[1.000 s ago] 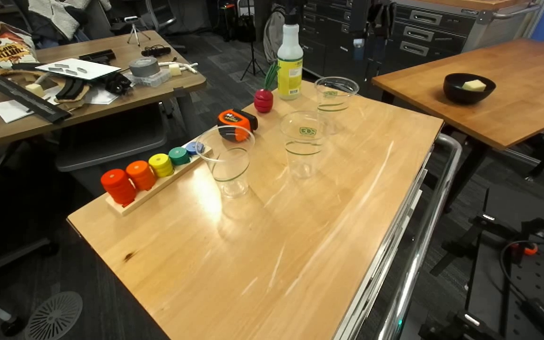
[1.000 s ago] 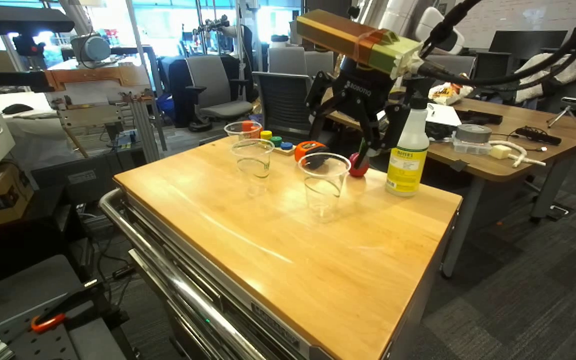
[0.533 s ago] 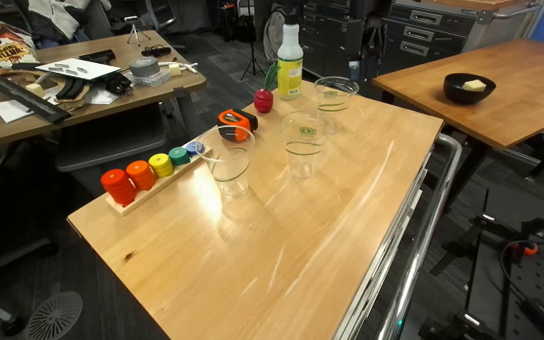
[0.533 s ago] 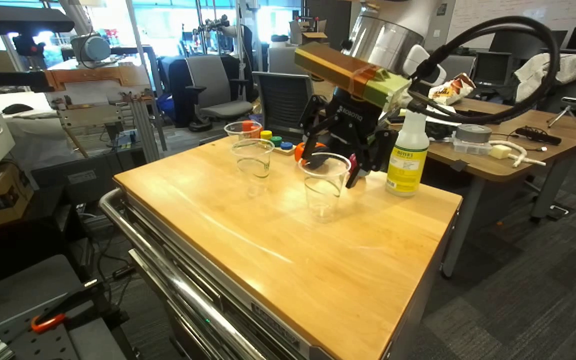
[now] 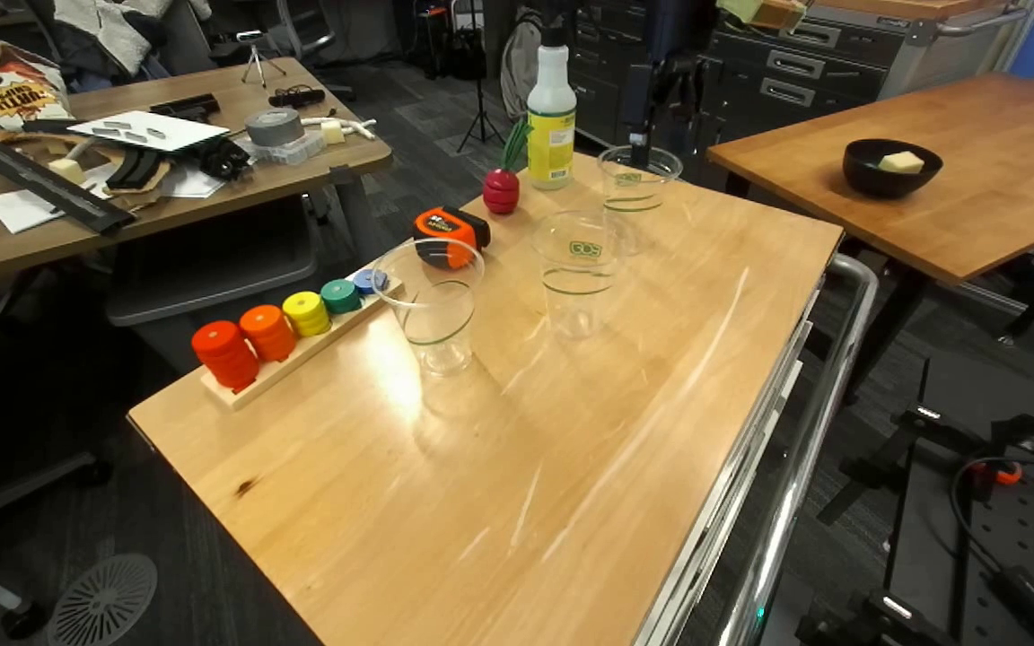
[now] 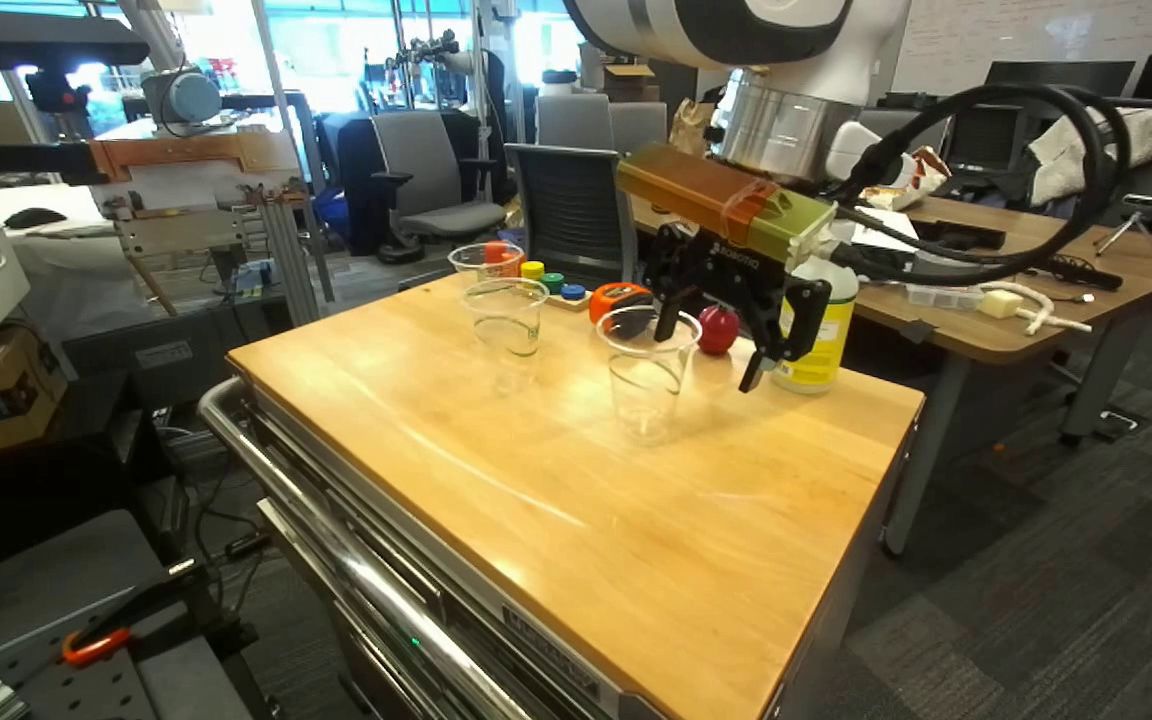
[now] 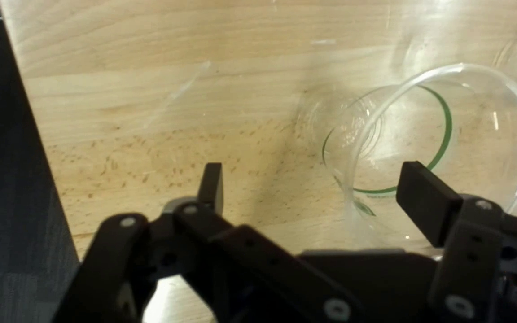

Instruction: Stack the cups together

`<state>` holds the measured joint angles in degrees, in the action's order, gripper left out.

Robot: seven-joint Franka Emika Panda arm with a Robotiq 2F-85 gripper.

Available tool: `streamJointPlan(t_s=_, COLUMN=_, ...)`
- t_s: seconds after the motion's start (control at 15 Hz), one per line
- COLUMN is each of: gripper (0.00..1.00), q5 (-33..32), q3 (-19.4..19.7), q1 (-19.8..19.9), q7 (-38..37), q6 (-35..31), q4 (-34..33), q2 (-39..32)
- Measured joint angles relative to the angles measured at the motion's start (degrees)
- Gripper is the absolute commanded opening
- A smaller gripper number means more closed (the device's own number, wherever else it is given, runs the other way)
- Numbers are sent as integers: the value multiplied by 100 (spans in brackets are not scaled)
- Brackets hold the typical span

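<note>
Your tabletop (image 5: 571, 467) is pale, glossy wood, with a dark knot (image 5: 245, 487) near one corner and, in the wrist view, brown flecks (image 7: 145, 178) scattered through the grain. Along one edge you have, in order, a wooden-based stacking toy (image 5: 306, 348), coloured red through blue, then an orange-and-black tape measure (image 5: 450, 238) near its blue end, a rounded red object (image 5: 501, 191) topped with green, and a yellow-labelled spray bottle (image 5: 552, 135). Further in, a clear plastic cup (image 5: 434, 309) stands nearest the toy, a second cup (image 5: 633, 197) nearest the bottle and a third cup (image 5: 578, 278) between them, all upright and apart.
</note>
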<state>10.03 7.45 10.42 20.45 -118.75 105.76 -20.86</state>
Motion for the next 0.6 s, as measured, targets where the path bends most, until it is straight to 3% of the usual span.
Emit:
streamJointPlan(t_s=0.53, gripper=2, q5=18, q3=-80, q1=7, q7=-469, q6=-303, q4=50, q2=-63)
streamJointPlan(t_s=0.6, gripper=0, q5=34, q3=-112, q1=7, q7=-522, q6=-303, q4=49, q2=-43)
